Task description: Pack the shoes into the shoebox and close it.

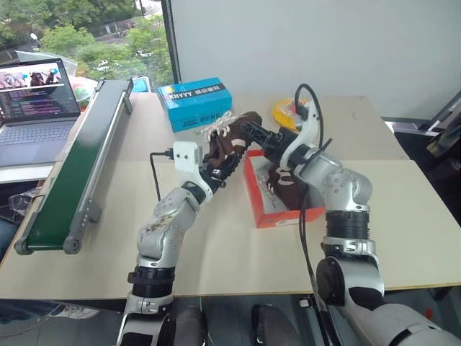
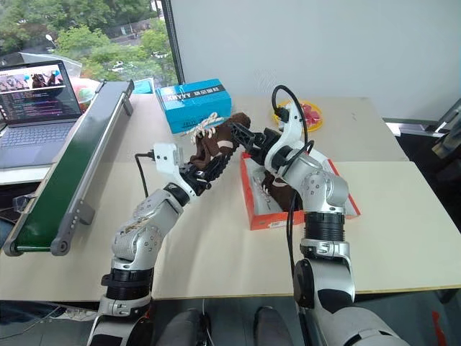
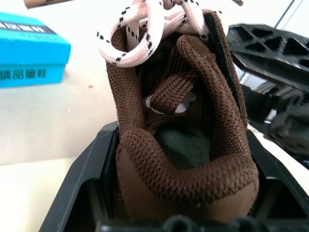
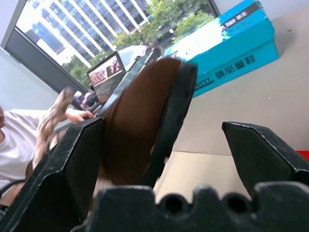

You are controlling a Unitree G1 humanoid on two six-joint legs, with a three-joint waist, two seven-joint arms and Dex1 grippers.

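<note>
One dark brown shoe (image 1: 229,137) with cream laces hangs in the air over the left edge of the shoebox (image 1: 268,213). My left gripper (image 1: 218,170) is shut on its heel end; in the left wrist view the shoe (image 3: 183,125) sits between the black fingers. My right gripper (image 1: 253,134) is open at the shoe's toe, and in the right wrist view the sole (image 4: 166,113) lies beside one finger with a wide gap to the other. The other shoe (image 1: 287,184) lies inside the red-orange shoebox, partly hidden by my right arm.
A blue carton (image 1: 194,103) stands on the table behind the held shoe. A green conveyor (image 1: 79,158) runs along the left edge, with a laptop (image 1: 36,101) beyond it. A yellow dish (image 2: 306,114) sits at the back. A person in a white shirt (image 4: 14,137) sits near the laptop.
</note>
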